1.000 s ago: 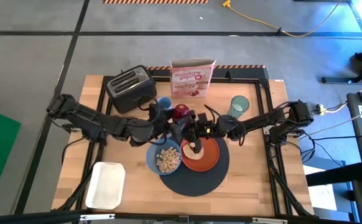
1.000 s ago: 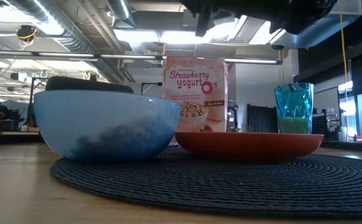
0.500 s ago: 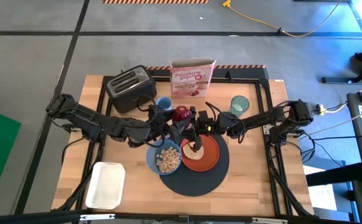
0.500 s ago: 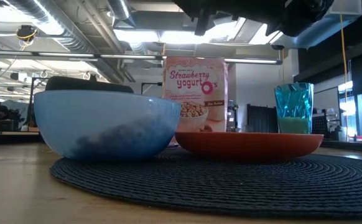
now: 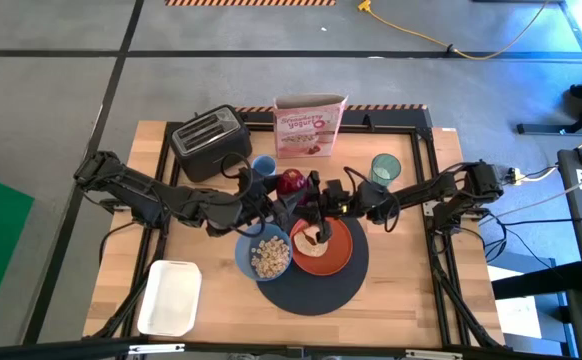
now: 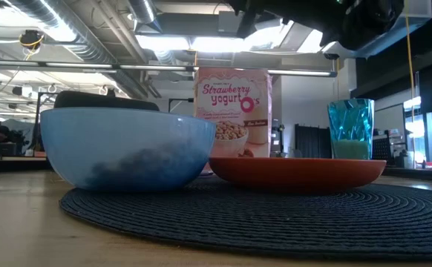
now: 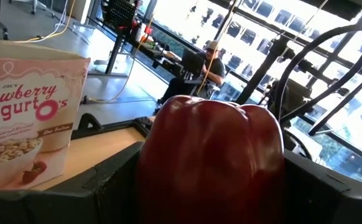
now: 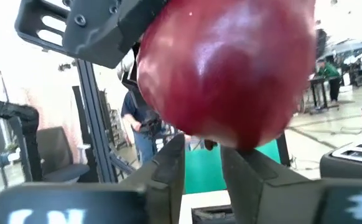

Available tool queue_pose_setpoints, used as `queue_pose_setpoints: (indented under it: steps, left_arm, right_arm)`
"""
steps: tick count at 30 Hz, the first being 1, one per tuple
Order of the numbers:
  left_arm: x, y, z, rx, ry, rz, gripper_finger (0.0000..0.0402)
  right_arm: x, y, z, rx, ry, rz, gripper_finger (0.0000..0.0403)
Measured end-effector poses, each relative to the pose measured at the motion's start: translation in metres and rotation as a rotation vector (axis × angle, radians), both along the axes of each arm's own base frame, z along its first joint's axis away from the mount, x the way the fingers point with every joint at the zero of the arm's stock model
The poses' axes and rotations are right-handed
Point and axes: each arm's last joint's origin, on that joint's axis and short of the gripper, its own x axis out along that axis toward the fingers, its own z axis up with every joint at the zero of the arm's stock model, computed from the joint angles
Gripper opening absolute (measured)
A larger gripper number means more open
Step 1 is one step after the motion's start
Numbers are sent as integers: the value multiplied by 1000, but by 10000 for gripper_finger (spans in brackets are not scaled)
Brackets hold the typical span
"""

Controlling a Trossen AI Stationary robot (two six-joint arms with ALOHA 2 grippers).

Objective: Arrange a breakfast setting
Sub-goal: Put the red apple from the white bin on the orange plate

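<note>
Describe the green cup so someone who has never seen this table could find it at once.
Start at the pink cereal box standing at the table's far edge. The translucent green cup stands upright on bare wood on the right arm's side of the box, off the round dark mat. It is taller than the small blue cup beside the black toaster, and green, not blue.

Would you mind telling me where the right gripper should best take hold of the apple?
Probably across the apple's free flanks, coming from its right. The left gripper already clamps two opposite sides, so the right gripper should likely close on the round sides left bare.
</note>
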Motion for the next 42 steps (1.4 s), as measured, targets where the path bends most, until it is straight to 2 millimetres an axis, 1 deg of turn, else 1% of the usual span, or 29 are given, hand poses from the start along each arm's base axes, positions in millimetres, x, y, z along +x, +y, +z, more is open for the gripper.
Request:
queue_pose_setpoints:
  steps: [5,9,13,19,22,24,28,29,32,35,42]
  left_arm:
    - [0,0,0,1,2,1,304]
    - [0,0,-1,4,10,0,304]
    - [2,0,-3,8,21,3,304]
    - [2,0,-4,19,33,-1,304]
    - [2,0,-4,47,52,-8,304]
    - [2,-1,-4,51,59,-11,304]
    - [2,-1,-5,65,71,-15,304]
    - [2,-1,-5,72,79,-17,304]
    - [2,-2,-5,76,84,-37,305]
    - [2,-2,-6,82,90,-46,309]
    - [3,-2,-8,168,158,-68,325]
  right_arm:
    - [-2,0,-2,5,-7,-11,54]
    - [-2,0,-1,-6,-11,20,41]
    - [-2,1,-1,-12,-22,45,48]
    - [-3,2,0,2,-28,68,76]
    - [-3,2,0,7,-32,73,77]
    - [-3,2,1,16,-31,72,66]
    - [-3,1,0,31,-25,71,14]
    - [-3,1,0,30,-22,71,8]
    - [-3,1,0,36,-19,61,11]
    - [-2,1,-2,39,-4,48,4]
    - [-1,0,-4,30,21,11,3]
